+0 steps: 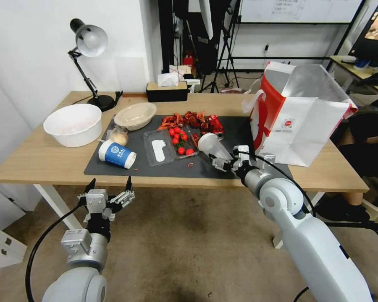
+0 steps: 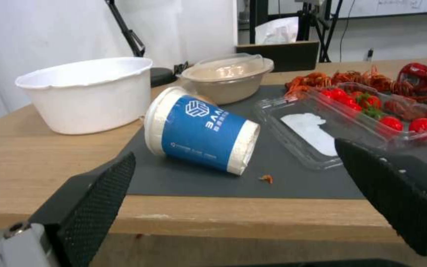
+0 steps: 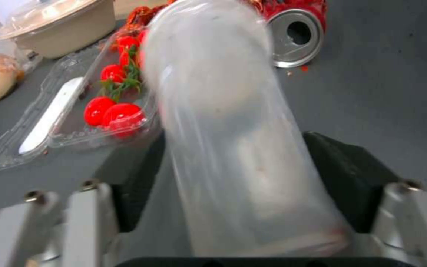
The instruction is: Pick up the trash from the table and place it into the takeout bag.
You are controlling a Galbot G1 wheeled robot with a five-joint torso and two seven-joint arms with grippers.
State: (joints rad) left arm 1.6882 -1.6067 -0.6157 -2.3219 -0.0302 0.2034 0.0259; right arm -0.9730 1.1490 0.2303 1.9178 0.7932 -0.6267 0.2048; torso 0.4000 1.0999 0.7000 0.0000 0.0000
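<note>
Head view: cluttered table point(image 1: 38, 161), concrete floor point(image 1: 189, 243).

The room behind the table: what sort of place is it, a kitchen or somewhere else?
Probably a lab or studio workroom, not a kitchen. Tripod stands and a whiteboard stand behind the table, a desk lamp sits on it, and the leftovers look staged on a grey mat.

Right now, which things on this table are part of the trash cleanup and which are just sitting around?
For the job:
- clear plastic cup, held in the right hand
- blue-and-white paper cup, on its side
- beige shallow bowl
- takeout bag
- left hand, open in front of the table edge

Lying about:
- desk lamp
- tissue box
</note>
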